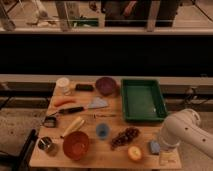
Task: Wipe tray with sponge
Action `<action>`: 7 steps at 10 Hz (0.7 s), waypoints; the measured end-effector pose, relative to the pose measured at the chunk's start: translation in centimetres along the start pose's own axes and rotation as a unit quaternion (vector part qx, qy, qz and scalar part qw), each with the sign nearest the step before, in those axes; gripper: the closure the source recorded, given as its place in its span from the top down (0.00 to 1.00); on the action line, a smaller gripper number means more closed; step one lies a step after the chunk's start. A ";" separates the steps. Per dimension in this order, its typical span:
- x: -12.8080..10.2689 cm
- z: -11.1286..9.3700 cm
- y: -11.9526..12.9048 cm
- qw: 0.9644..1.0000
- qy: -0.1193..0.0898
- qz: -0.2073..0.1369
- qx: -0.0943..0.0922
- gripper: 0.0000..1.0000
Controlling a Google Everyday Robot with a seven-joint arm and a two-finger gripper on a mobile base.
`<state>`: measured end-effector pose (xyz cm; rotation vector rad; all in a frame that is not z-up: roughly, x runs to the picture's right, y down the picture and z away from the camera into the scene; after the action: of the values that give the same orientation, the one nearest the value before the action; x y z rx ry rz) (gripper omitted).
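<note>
Well to the gripper's left stood a blue cup (pixel 102 131), then a bunch of grapes (pixel 125 136) and, closer in, an apple (pixel 134 152). The green tray (pixel 143 100) lay beyond the gripper and a little to its left, with nothing showing in it. The sponge (pixel 154 146) lay flat on the table just left of the gripper, near the apple and well apart from the tray. The gripper (pixel 167 156) hung low over the table's near right corner at the end of the white arm. Whether it was open or closed could not be told.

The sponge looked light and soft, likely to squash under a hard pinch. It seemed best taken from above across its narrow width, firmly enough not to slip while rubbing the tray's stiff plastic floor.
</note>
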<state>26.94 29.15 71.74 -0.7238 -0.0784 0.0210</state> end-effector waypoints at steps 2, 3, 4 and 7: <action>0.3 0.3 -0.4 1.000 0.000 0.000 0.000 0.80; 0.7 0.5 -0.6 1.000 -0.001 0.000 0.003 0.80; 1.2 0.8 -1.1 1.000 -0.002 -0.002 0.009 0.80; 2.6 1.1 -1.9 1.000 -0.006 0.001 0.024 0.80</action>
<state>29.44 28.59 73.97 -0.6756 -0.0875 0.0295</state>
